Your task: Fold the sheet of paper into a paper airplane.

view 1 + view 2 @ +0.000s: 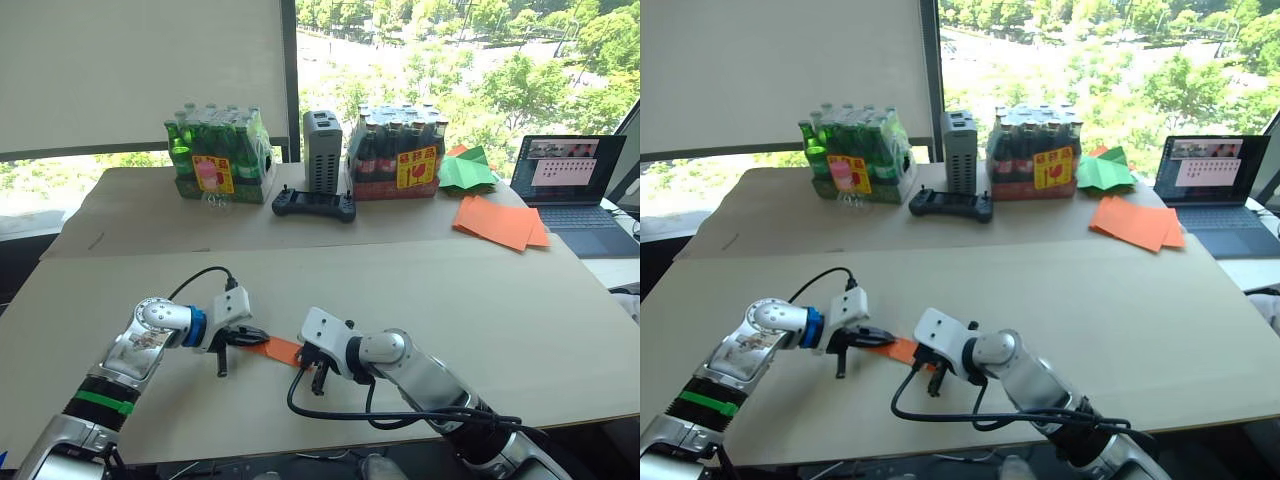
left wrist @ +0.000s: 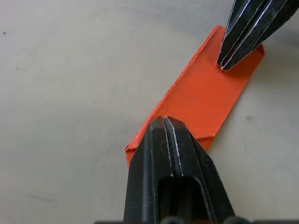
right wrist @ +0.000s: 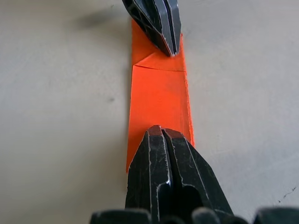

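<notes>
The sheet of paper (image 1: 283, 350) lies flat on the table near its front edge, folded into a narrow, layered orange strip (image 3: 159, 98) with a slanted crease at one end. My left gripper (image 1: 258, 336) is shut, and its joined tips (image 2: 164, 120) rest on the strip's left end. My right gripper (image 1: 312, 366) is shut too, with its tips (image 3: 159, 130) on top of the strip's right end. The two grippers face each other across the strip, about a finger's length apart. Each one's closed tips also appear in the other's wrist view.
Far back stand a green bottle pack (image 1: 218, 155), a grey box (image 1: 323, 150), a dark bottle pack (image 1: 397, 150) and a black controller (image 1: 314, 205). At back right are a green paper shape (image 1: 466, 170), a pile of orange sheets (image 1: 500, 222) and a laptop (image 1: 575, 185).
</notes>
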You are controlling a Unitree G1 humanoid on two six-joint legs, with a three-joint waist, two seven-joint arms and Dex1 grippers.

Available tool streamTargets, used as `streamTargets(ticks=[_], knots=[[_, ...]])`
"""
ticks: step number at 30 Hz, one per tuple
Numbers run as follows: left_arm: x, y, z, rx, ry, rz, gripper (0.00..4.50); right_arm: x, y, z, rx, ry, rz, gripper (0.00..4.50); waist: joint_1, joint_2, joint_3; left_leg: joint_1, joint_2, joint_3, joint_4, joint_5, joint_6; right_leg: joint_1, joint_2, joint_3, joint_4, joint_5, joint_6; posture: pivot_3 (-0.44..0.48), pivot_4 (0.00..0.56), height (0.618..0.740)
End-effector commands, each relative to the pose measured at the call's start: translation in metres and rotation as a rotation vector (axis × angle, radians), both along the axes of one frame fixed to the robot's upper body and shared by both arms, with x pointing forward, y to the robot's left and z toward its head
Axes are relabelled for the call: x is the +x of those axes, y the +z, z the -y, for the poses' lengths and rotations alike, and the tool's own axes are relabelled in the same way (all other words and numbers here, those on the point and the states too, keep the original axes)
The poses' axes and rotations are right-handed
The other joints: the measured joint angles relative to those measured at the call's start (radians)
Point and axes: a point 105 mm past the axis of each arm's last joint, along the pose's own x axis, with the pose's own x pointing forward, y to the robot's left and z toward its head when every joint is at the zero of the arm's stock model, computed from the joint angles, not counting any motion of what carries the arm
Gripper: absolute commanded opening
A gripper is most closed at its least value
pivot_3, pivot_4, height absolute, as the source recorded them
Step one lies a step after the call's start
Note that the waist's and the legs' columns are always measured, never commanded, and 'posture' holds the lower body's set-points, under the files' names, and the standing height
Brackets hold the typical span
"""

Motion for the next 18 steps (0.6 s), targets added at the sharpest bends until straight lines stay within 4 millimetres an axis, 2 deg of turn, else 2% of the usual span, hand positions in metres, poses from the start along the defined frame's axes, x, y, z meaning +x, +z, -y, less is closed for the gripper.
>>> streamTargets(ticks=[1,9,13,16,18], knots=[[-0.005,-0.022,-0.022,0.075,0.069,-0.067,0.00,-0.001,-0.020,0.010,-0.065,-0.035,-0.065,0.02,0.000,0.000,0.000,0.000,0.000,0.000,0.000,0.000,0.000,0.000,0.000,0.000,0.000,0.000,0.000,0.000,0.150,0.723],[-0.003,-0.019,-0.022,0.060,0.083,-0.052,0.00,-0.001,-0.020,0.009,-0.067,-0.031,-0.065,0.02,0.000,0.000,0.000,0.000,0.000,0.000,0.000,0.000,0.000,0.000,0.000,0.000,0.000,0.000,0.000,0.000,0.150,0.723],[0.002,-0.011,-0.019,0.022,0.099,-0.024,0.00,0.001,-0.012,0.006,-0.033,-0.026,-0.036,0.02,0.000,0.000,0.000,0.000,0.000,0.000,0.000,0.000,0.000,0.000,0.000,0.000,0.000,0.000,0.000,0.000,0.150,0.723],[0.007,0.003,-0.019,-0.046,0.126,0.014,0.00,0.004,0.002,0.005,0.005,-0.031,0.003,0.02,0.000,0.000,0.000,-0.001,0.000,0.000,0.000,0.000,0.000,-0.001,0.000,0.000,0.000,0.000,0.000,0.000,0.150,0.723],[0.011,0.020,-0.022,-0.118,0.165,0.055,0.00,0.006,0.014,0.007,0.042,-0.045,0.029,0.02,0.000,0.000,0.001,-0.002,0.000,0.000,0.000,0.000,0.000,-0.002,0.000,0.000,0.000,0.000,0.000,0.000,0.150,0.723]])
